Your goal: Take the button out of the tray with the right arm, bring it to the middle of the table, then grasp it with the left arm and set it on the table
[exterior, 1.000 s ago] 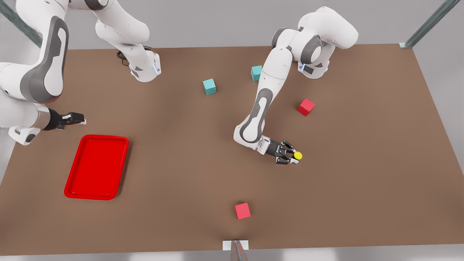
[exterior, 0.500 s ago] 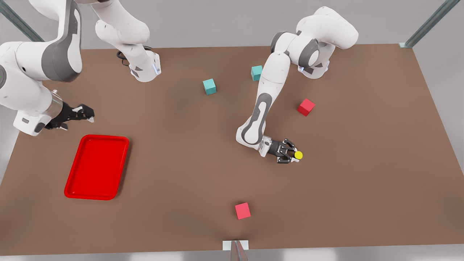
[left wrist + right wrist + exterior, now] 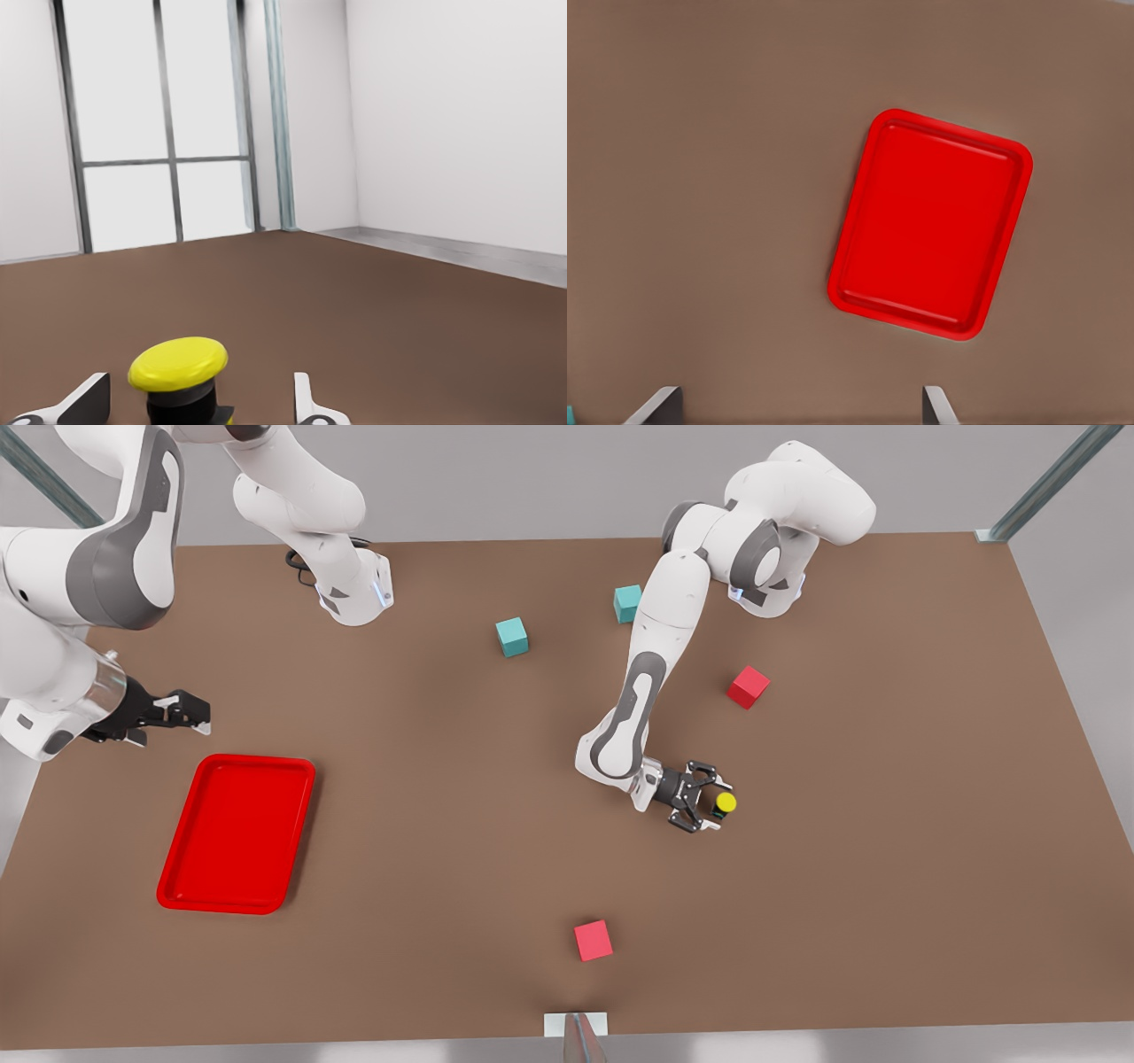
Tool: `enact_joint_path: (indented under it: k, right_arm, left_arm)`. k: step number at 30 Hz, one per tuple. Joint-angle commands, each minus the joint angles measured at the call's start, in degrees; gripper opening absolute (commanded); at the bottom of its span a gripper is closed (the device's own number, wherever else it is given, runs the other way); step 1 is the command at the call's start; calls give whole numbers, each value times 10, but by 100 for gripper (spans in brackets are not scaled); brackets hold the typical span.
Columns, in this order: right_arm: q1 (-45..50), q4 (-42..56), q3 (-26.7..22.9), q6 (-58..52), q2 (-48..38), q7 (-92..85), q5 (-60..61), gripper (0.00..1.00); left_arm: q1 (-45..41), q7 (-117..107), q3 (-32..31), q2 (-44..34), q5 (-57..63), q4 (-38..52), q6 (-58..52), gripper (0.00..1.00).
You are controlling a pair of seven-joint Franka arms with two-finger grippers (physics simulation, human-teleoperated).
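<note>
Yellow-capped button (image 3: 726, 804) upright on table (image 3: 886, 824), between wide-spread left claw (image 3: 711, 806); right claw (image 3: 197, 715) wide.

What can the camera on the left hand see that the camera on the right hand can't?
The left wrist view alone has the button with its yellow cap, standing on the table between the open left gripper's fingers, plus walls and a window. The right wrist view alone has the red tray, seen from above past the open right gripper's fingers. Both show the brown table.
</note>
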Motion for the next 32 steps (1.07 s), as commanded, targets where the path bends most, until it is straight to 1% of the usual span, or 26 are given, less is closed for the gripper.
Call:
enact_joint_path:
  k: [1, 4, 7, 8, 9, 10, 11, 12, 13, 14, 15, 16, 18, 19, 20, 21, 22, 23, 24, 25, 27, 32]
  right_arm:
    - [-2, 2, 0, -1, 2, 42, 1, 100]
    - [-2, 3, 0, -1, 2, 42, 2, 100]
    - [-3, 4, 0, -1, 1, 43, 2, 100]
    - [-3, 4, 0, -1, 1, 43, 2, 100]
    - [-2, 4, 0, -1, 2, 43, 2, 100]
    - [2, 3, -1, -1, 1, 46, 1, 100]
    - [1, 3, 0, -1, 1, 45, 1, 100]
    - [1, 3, 0, -1, 1, 45, 1, 100]
    - [-2, 3, 0, -1, 1, 45, 2, 100]
    - [-5, 3, -1, -1, 1, 45, 8, 100]
    - [-6, 3, -1, -1, 1, 45, 8, 100]
    - [-6, 3, -2, -1, 1, 45, 9, 100]
    - [-5, 3, -2, -1, 1, 55, 9, 100]
    - [-2, 3, -2, -1, 1, 65, 8, 100]
    - [-2, 3, -2, -1, 1, 67, 7, 100]
    - [-1, 2, -2, -1, 1, 70, 8, 100]
    - [3, 2, -2, -1, 1, 87, 7, 100]
    - [3, 2, -2, -1, 1, 86, 7, 100]
    - [2, 2, -2, -1, 1, 86, 7, 100]
    - [2, 2, -2, -1, 1, 86, 7, 100]
    - [1, 1, -2, -1, 1, 86, 7, 100]
    - [-2, 3, -2, -1, 1, 86, 7, 100]
  left_arm:
    - [0, 46, 4, -7, 2, 1, 1, 100]
    - [-3, 52, 14, -19, 3, 0, -4, 100]
    - [-4, 104, 14, -39, 3, 0, -27, 100]
    - [-4, 184, 14, -58, 2, -2, -44, 100]
    - [-6, 327, 13, -78, 0, -5, -79, 100]
    - [-8, 554, 5, -122, -23, -5, -122, 100]
    - [-6, 751, 1, -170, -100, -1, -125, 100]
    - [0, 956, 6, -231, -266, 17, -79, 100]
    - [9, 1171, 49, -246, -448, 66, -89, 100]
    - [15, 1301, 99, -247, -572, 96, -128, 100]
    - [17, 1404, 176, -249, -668, 101, -151, 100]
    - [50, 1542, 248, -248, -743, 101, -168, 100]
    - [152, 1658, 246, -240, -744, 101, -159, 100]
    - [160, 1641, 238, -243, -740, 103, -142, 100]
    - [209, 1549, 172, -273, -734, 121, -145, 100]
    - [280, 1402, 32, -354, -664, 116, -141, 100]
    - [285, 1400, 7, -421, -635, 97, -140, 100]
    - [291, 1431, 6, -472, -632, 81, -131, 100]
    - [291, 1489, 6, -507, -607, 70, -131, 100]
    - [291, 1517, 6, -545, -595, 40, -131, 100]
    - [292, 1523, -3, -589, -580, 15, -131, 100]
    - [287, 1531, -4, -582, -584, 17, -145, 100]
